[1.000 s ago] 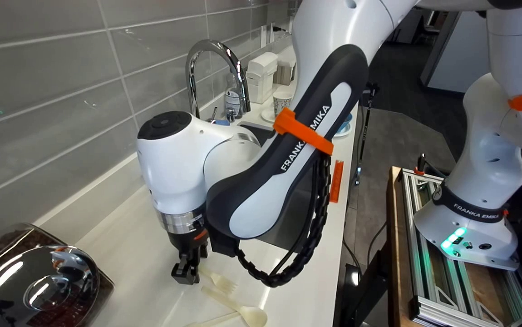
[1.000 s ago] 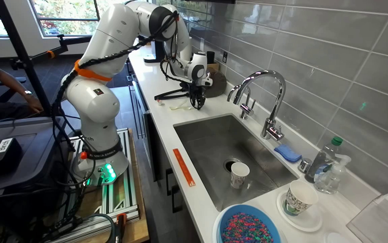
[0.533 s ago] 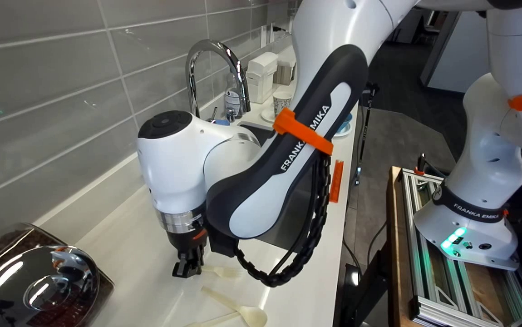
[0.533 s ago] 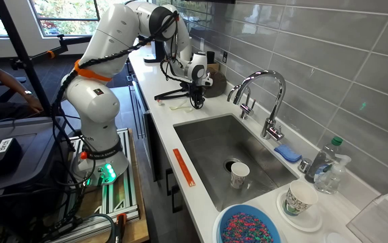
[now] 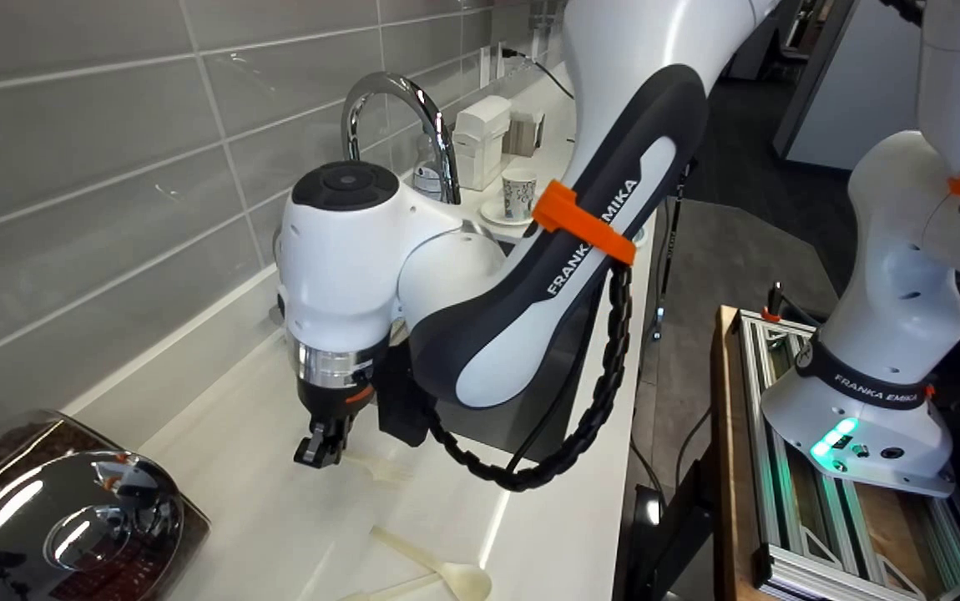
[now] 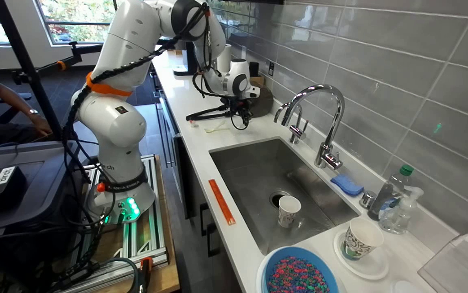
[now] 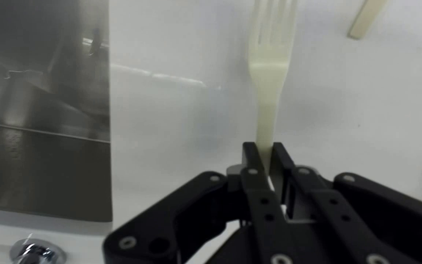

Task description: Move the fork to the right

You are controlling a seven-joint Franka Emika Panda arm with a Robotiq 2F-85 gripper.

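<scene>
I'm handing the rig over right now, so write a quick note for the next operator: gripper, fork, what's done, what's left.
Gripper: closed on the fork by its handle, tines pointing away.
Fork: beside the sink, apart from the spoon; can't tell whether it is lifted off the counter.
Done: fork grasped and shifted away from the spoon over the last second.
Left: probably finish the move right, then set it down and release.

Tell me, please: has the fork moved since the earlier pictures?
Yes. In an exterior view, the fork has moved up the picture, away from the spoon, which lies where it lay before.
</scene>
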